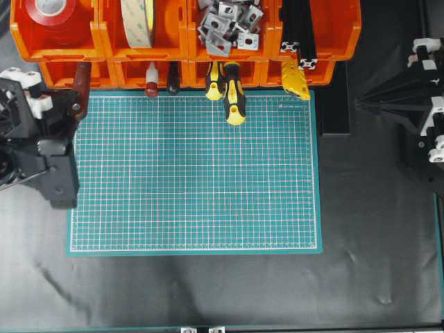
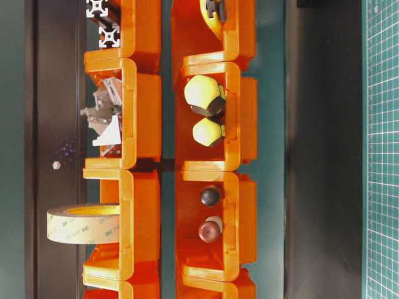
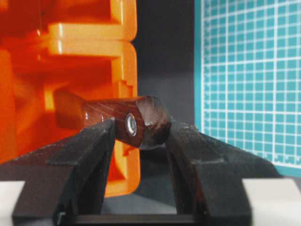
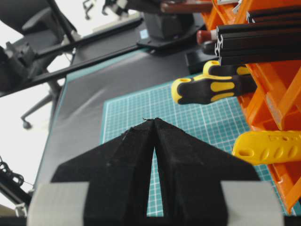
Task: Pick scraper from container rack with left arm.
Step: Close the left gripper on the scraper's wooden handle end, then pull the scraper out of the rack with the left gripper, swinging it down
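Observation:
The scraper (image 3: 141, 117) has a reddish-brown wooden handle with a metal-ringed hole at its end. Its blade end reaches into a lower bin of the orange container rack (image 3: 84, 37). My left gripper (image 3: 141, 128) is shut on the handle end, one finger on each side. In the overhead view the handle (image 1: 81, 76) sticks out of the rack's (image 1: 103, 35) lower-left bin, with the left gripper (image 1: 76, 104) at its end. My right gripper (image 4: 154, 120) is shut and empty, and in the overhead view it (image 1: 358, 104) sits off the mat at the right.
Two yellow-and-black screwdrivers (image 1: 232, 94), a red-knobbed tool (image 1: 151, 87) and a yellow tool (image 1: 295, 80) poke out of the lower bins. Upper bins hold tape rolls (image 1: 139, 21), metal brackets (image 1: 227, 26) and black extrusions (image 1: 300, 35). A green cutting mat (image 1: 194, 173) lies in front.

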### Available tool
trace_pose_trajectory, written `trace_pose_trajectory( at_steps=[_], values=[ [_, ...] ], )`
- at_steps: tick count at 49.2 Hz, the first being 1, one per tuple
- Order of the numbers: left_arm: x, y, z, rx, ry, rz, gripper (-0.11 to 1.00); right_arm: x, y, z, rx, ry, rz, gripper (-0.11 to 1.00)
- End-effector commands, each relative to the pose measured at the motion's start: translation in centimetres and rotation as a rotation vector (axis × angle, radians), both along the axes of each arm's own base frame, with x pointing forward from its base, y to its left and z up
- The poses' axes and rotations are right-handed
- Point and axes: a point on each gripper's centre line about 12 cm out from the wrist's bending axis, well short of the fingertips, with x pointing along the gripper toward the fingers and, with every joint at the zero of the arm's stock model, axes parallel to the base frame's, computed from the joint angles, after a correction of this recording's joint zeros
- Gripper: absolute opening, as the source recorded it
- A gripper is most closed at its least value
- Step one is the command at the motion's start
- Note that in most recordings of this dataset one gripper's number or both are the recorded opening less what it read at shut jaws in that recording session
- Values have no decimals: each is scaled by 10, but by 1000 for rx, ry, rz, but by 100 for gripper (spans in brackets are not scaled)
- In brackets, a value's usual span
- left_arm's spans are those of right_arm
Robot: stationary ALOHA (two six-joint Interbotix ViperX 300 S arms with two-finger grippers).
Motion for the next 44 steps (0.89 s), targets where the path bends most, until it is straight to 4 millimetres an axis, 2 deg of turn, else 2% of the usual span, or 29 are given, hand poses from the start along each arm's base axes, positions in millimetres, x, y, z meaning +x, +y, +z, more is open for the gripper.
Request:
trace_pose_trajectory(
  at_steps=[1, 14, 19, 28, 37, 41, 44],
  values=[
    [2, -12, 27, -16, -57, -7, 34, 1, 0, 4, 0, -9, 1, -1],
    [-7, -47, 90, 14, -76, -48, 20, 1, 0, 3, 2, -8, 0, -1],
    [-13, -64, 118, 8, -87, -101, 20, 0, 0, 5, 3, -17, 1, -1],
    [-14, -101, 148, 3, -90, -209, 20, -2, 0, 9, 3, -32, -1, -1],
    [8, -144, 151, 36, -72, -333, 20, -3, 0, 11, 9, -41, 0, -1],
    [23, -159, 140, 78, -47, -401, 20, -4, 0, 12, 13, -47, 0, -1],
    [34, -165, 125, 124, -4, -438, 20, -4, 0, 15, 13, -60, 0, -1]
  ],
)
